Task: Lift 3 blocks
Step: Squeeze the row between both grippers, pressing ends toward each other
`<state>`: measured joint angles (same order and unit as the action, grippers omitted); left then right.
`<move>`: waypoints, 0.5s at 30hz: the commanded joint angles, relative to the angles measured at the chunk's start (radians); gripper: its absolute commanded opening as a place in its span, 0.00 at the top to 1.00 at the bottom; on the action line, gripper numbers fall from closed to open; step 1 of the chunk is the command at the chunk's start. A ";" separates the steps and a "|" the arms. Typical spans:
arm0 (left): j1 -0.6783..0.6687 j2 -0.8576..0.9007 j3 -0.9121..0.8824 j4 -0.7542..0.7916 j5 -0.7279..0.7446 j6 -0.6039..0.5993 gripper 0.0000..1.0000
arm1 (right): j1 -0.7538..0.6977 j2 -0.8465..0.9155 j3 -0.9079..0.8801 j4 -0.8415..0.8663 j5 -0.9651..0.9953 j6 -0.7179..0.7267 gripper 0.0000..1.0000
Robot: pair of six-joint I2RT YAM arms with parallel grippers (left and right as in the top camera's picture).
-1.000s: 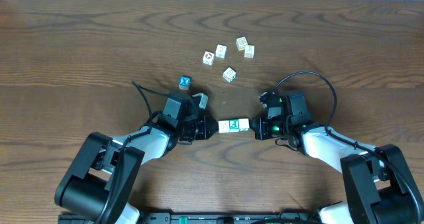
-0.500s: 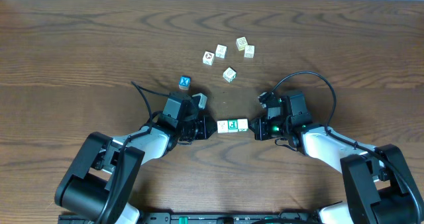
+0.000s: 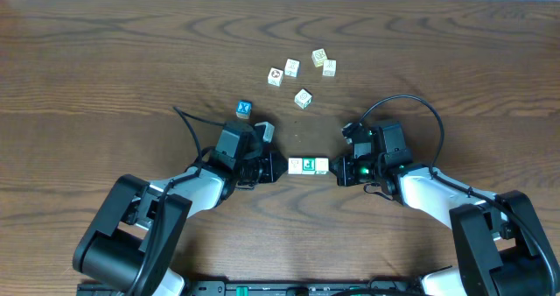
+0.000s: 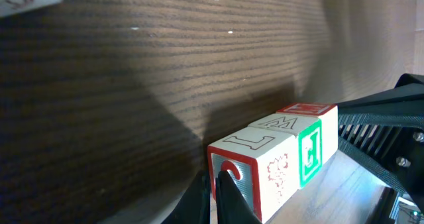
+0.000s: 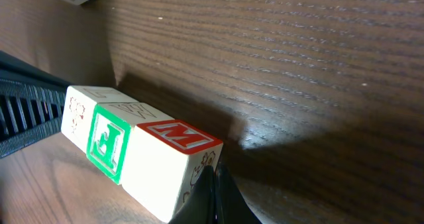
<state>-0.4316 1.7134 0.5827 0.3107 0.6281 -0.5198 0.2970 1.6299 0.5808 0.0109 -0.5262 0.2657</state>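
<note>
Blocks, three of them face to face in one tight row, sit squarely between the two arms near the front of the desk. The left gripper, fingers pressed together, butts its tip against the row's left end face. The right gripper, equally closed, touches the opposite end. Well behind them, a blue cube and several cream cubes lie scattered.

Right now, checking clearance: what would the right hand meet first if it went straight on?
The red-M block, the near end of the three-block row; it seems to touch the right hand at its tips.
</note>
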 commanded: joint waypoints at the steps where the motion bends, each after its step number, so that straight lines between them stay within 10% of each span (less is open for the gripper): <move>1: -0.037 0.010 0.007 0.013 0.053 0.010 0.92 | 0.026 0.006 0.000 0.000 -0.108 -0.015 0.99; 15: -0.052 0.010 0.007 0.013 0.053 0.010 0.93 | 0.026 0.006 0.001 -0.003 -0.115 0.100 0.99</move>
<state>-0.4500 1.7134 0.5819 0.3077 0.6136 -0.5198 0.2932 1.6299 0.5808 0.0093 -0.5201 0.3321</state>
